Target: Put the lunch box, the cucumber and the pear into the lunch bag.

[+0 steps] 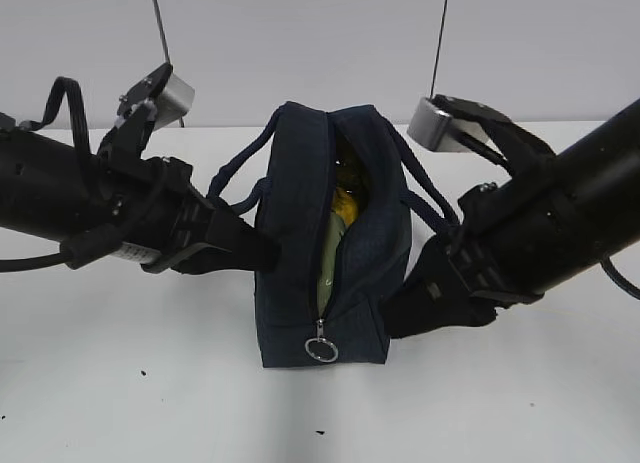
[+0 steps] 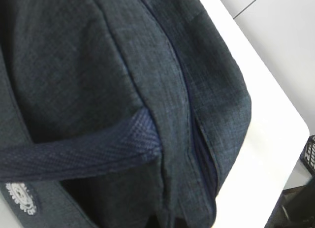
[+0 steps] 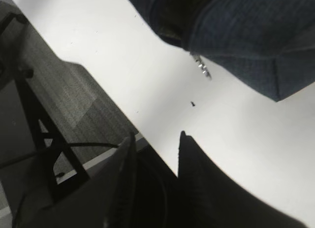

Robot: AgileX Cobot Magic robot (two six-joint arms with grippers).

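Observation:
The navy lunch bag (image 1: 290,233) stands upright at the table's middle, its top zipper partly open and the ring pull (image 1: 321,349) hanging at the near end. Through the gap show the pale green lunch box (image 1: 333,258) and, above it, the yellow pear (image 1: 347,201). The cucumber does not show. My left gripper (image 1: 268,253) is shut, pinching the bag's left side; its wrist view is filled with bag fabric (image 2: 98,65) and a handle strap (image 2: 74,154). My right gripper (image 3: 157,135) is moving, raised above the table, beside the bag's right near corner (image 1: 395,318), fingers apart with nothing between them.
The white table (image 1: 120,383) spreads around the bag, with small dark specks (image 3: 193,104) on it. In the right wrist view the table's edge and the floor with a dark stand (image 3: 39,139) lie just behind the gripper. A bag corner (image 3: 246,36) hangs above.

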